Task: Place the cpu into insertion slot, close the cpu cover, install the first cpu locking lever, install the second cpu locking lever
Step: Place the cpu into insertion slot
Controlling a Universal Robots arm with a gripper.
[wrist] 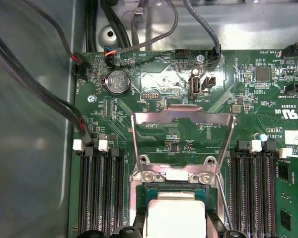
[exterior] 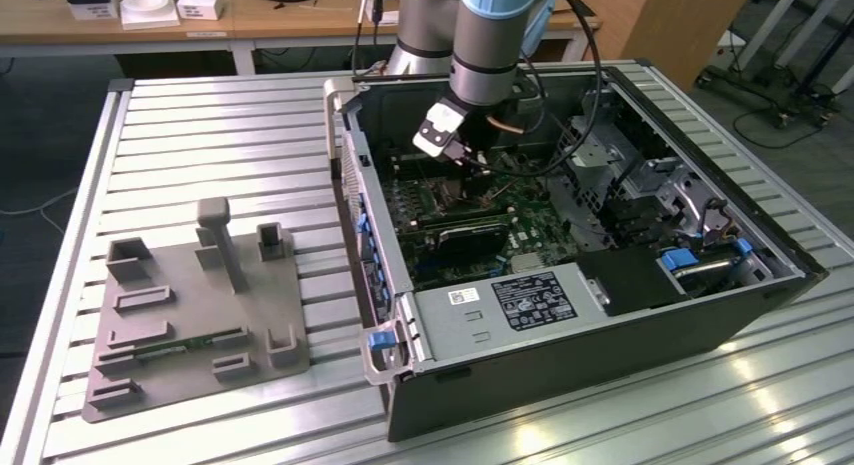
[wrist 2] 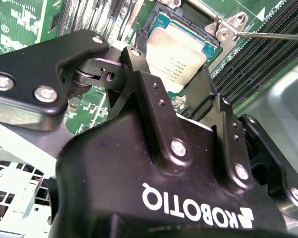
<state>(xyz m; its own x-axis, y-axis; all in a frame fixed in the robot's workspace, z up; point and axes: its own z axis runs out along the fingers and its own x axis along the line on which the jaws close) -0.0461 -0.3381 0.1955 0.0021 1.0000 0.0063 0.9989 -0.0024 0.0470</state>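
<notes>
The cpu [wrist 2: 175,52], a pale silver square chip, lies between my gripper's [wrist 2: 171,67] two black fingers [wrist 2: 139,64], which press on its opposite edges. It sits at the insertion slot [wrist: 154,176], level with the slot's silvery rim on the green board. The first wrist view shows the cpu [wrist: 173,218] right below the cpu cover [wrist: 184,111]. The cover is a thin metal frame swung open, and the board shows through its window. A thin locking lever [wrist: 223,203] runs beside the slot. In the exterior view my gripper [exterior: 467,170] reaches down into the open computer case [exterior: 694,315].
Long memory slots [wrist: 99,188] flank the socket on both sides. A coin battery [wrist: 118,82] and dark cables [wrist: 49,99] lie beyond the cover. A grey fixture block [exterior: 200,315] stands on the slatted table at the exterior view's left of the case.
</notes>
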